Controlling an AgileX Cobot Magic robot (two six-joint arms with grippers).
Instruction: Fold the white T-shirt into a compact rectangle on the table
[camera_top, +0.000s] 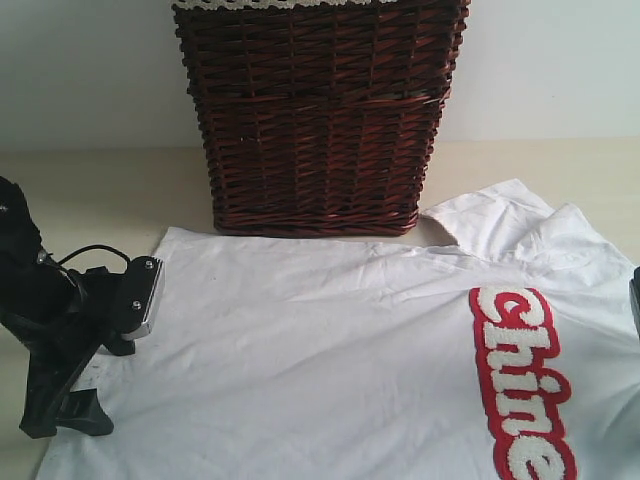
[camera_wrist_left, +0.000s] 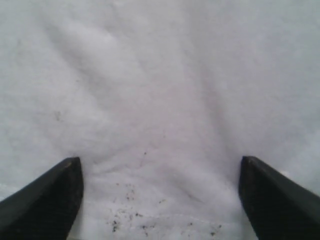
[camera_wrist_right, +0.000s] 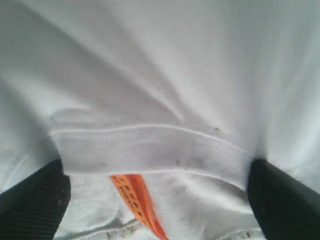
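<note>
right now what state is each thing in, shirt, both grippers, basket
white T-shirt: spread out on the table, unfolded, lightly wrinkled
left gripper: open, jaws wide over the shirt fabric
right gripper: open, one jaw on each side of the collar
orange neck tag: showing beside the collar
wicker basket: upright behind the shirt, inside hidden

1. An indoor robot test bench, by the look of it: a black robot arm (camera_top: 50, 310) works over a bare pale beige tabletop (camera_top: 100, 190).
2. A plain white wall (camera_top: 90, 70) and a dark wicker basket (camera_top: 320, 130) stand behind.
</note>
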